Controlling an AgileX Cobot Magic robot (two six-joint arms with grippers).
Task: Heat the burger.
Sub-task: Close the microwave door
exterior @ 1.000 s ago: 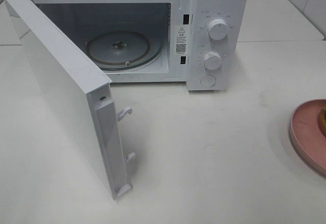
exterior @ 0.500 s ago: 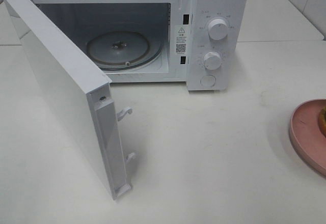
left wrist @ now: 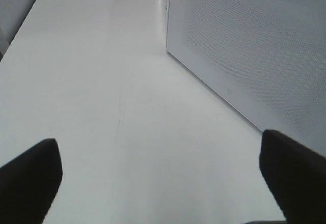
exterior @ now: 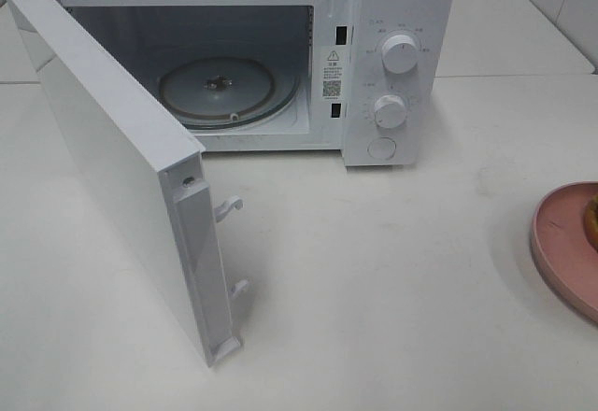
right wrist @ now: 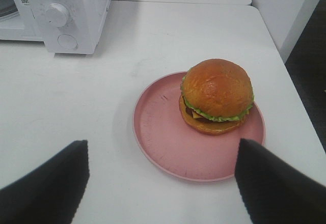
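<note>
White table (exterior: 392, 271): burger (right wrist: 216, 95) upright, bun dome up, on pink plate (right wrist: 168, 142); both end effectors wide open, empty.

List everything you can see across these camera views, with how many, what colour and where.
microwave: one, white, back of the table, door swung open toward the left
glass turntable: one, clear, inside the microwave
knobs: two, white, on the microwave's right panel
plate: one, pink, on the table right of the microwave
burger: one, golden-brown bun, on the plate
table: white
left hand: open, over bare table beside the door
right hand: open, above the plate
</note>
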